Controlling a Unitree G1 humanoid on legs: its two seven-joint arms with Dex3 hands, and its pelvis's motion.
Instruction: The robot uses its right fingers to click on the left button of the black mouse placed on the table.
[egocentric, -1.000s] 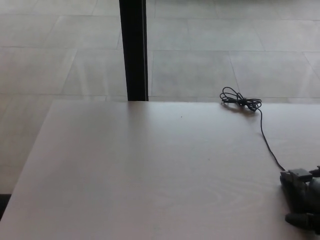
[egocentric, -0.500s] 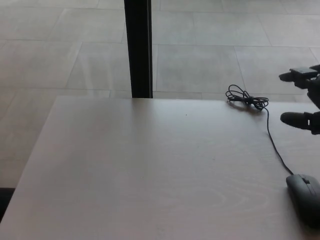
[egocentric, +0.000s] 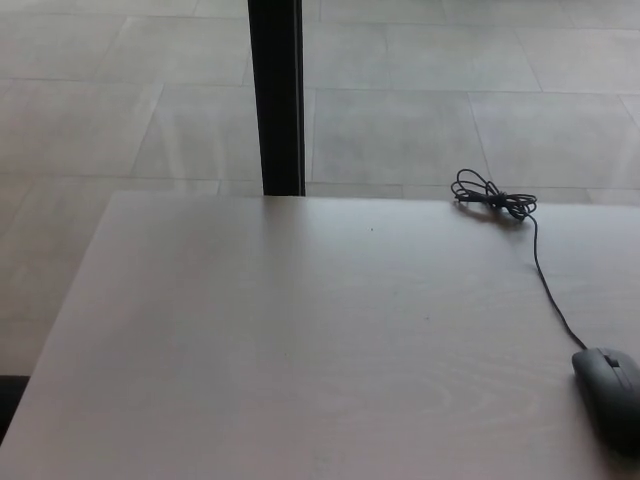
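The black mouse (egocentric: 610, 398) lies on the pale wooden table (egocentric: 300, 340) at the lower right, partly cut off by the picture's right edge. Its thin black cable (egocentric: 545, 285) runs away from it to a coiled bundle (egocentric: 488, 196) near the table's far edge. Neither of my hands shows in the head view.
A black vertical post (egocentric: 276, 95) stands just behind the table's far edge, left of centre. Beyond it lies a grey tiled floor (egocentric: 420, 110). The table's left edge slants down toward the lower left corner.
One second ago my right hand rested over the mouse. Half a second ago it was lifted at the right edge. Now it has left the picture, and the mouse lies uncovered.
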